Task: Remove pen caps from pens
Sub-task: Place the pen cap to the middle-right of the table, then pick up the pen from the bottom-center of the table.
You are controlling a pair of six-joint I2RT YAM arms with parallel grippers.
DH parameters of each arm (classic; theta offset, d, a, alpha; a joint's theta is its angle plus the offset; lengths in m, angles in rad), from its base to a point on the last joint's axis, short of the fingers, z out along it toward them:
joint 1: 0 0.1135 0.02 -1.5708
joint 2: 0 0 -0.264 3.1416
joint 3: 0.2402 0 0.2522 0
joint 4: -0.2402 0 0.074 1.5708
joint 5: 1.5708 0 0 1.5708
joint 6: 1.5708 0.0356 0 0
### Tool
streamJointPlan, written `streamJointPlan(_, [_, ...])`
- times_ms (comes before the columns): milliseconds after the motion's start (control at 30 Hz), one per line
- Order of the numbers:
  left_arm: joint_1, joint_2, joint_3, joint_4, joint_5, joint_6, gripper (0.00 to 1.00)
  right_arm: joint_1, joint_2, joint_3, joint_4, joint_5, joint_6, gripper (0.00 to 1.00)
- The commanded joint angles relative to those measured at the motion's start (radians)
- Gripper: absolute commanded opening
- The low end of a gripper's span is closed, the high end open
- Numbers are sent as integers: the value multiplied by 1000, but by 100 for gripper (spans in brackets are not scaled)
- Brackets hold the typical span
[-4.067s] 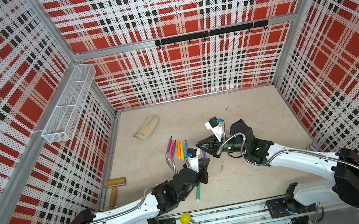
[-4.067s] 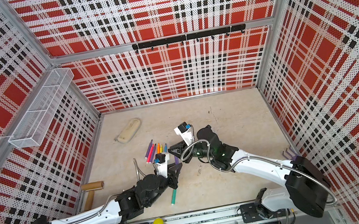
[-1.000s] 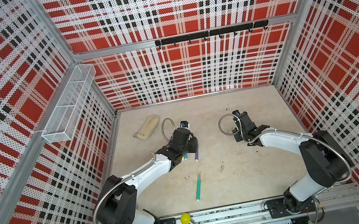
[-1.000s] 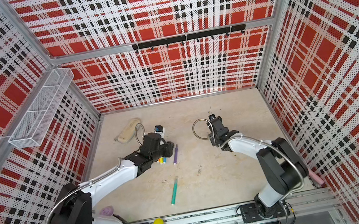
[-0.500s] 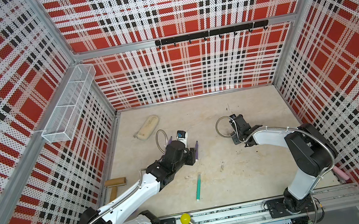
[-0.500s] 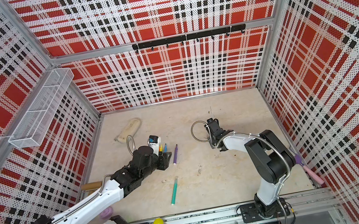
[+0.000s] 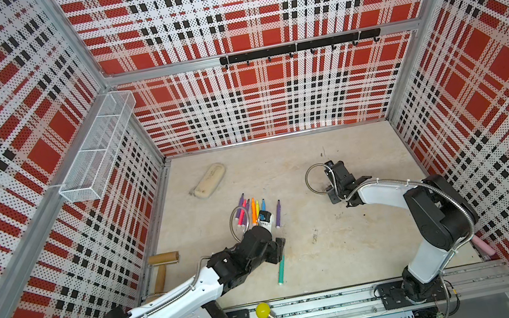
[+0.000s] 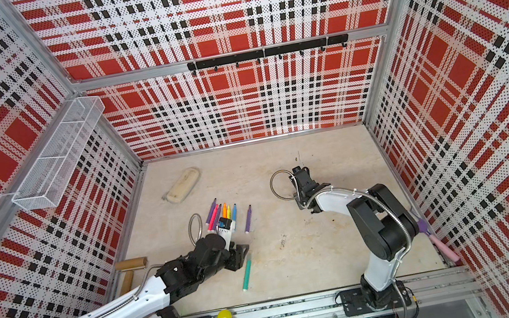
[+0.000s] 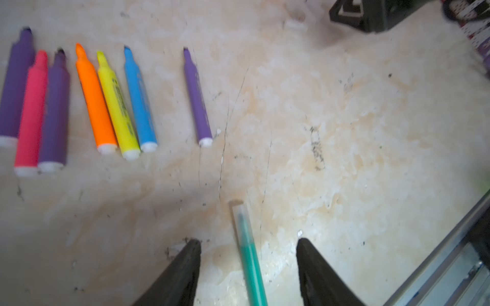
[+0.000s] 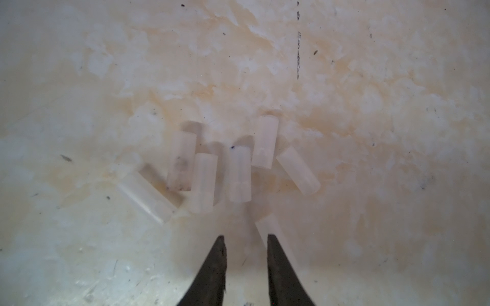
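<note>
Left gripper (image 9: 248, 240), spread, straddles slim teal capped pen (image 9: 252, 265); right gripper (image 10: 246, 236), slightly parted, empty, beside seven translucent whitish pen caps (image 10: 240, 174).

No legible text, brand or number found. Dark printing noted along the yellow pen (image 9: 116, 106) barrel, ahead of the left gripper (image 9: 248, 240), too blurred to read. Fainter printing on the blue pen (image 9: 139, 98) alongside, likewise unreadable. Tiny marks on the white wrist housing (image 7: 265, 220), illegible.
</note>
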Motion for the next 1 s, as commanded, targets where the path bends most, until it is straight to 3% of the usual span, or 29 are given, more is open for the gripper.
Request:
streamJointPlan(0, [-35, -32, -28, -17, -37, -85, 61, 1, -38, 5, 24, -13, -1, 31])
streamJointPlan(267, [-140, 14, -46, -39, -48, -156, 61, 18, -138, -22, 41, -48, -5, 36])
streamJointPlan(433, [-146, 150, -50, -5, -37, -175, 61, 45, -281, -88, 123, -189, -15, 37])
streamJointPlan(567, [-159, 283, -19, 43, -20, -179, 60, 47, -413, -170, 215, -270, 8, 43])
streamJointPlan(633, [-160, 342, -1, 73, -6, -177, 57, 47, -463, -191, 226, -281, 18, 44])
streamJointPlan(767, [-168, 450, 56, 62, 11, -180, 37, 47, -520, -209, 228, -280, 30, 45])
streamJointPlan(967, [-211, 563, 122, 21, -8, -208, 42, 47, -553, -213, 219, -287, 38, 45])
